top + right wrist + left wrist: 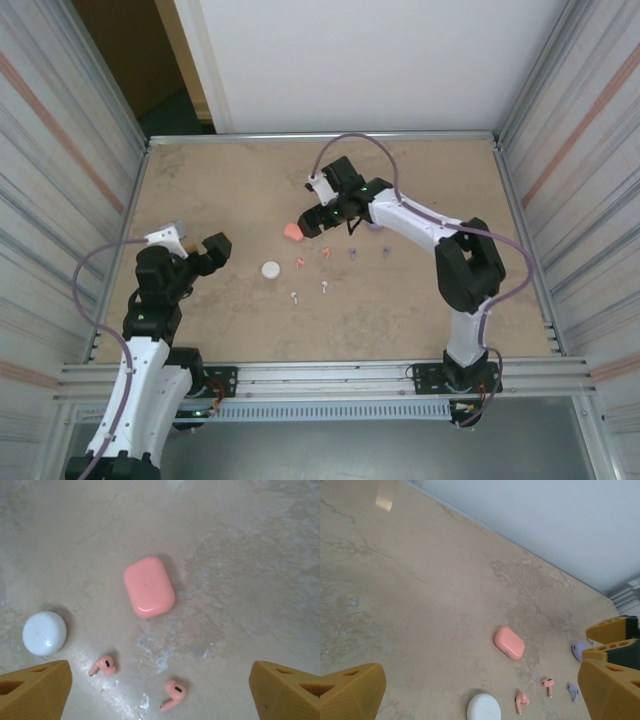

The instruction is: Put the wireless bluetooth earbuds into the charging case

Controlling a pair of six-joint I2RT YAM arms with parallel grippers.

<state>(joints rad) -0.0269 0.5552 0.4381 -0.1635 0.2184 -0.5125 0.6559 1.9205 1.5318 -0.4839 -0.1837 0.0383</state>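
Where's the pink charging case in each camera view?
Top external: pink case mid-table, slightly left of centre.
Left wrist: pink case lower right of centre.
Right wrist: pink case just above centre.
Shared landmark: the white round case, lying near it in all three.

The right gripper [310, 225] hovers just beside a pink case [293, 232]. A white case [271, 269], pink earbuds [326, 253], purple earbuds [352, 253] and white earbuds [325, 288] lie near it on the table [200, 190].

The oblong case [293, 232] lies behind the round case [271, 269], earbuds [326, 252] right of the latter.
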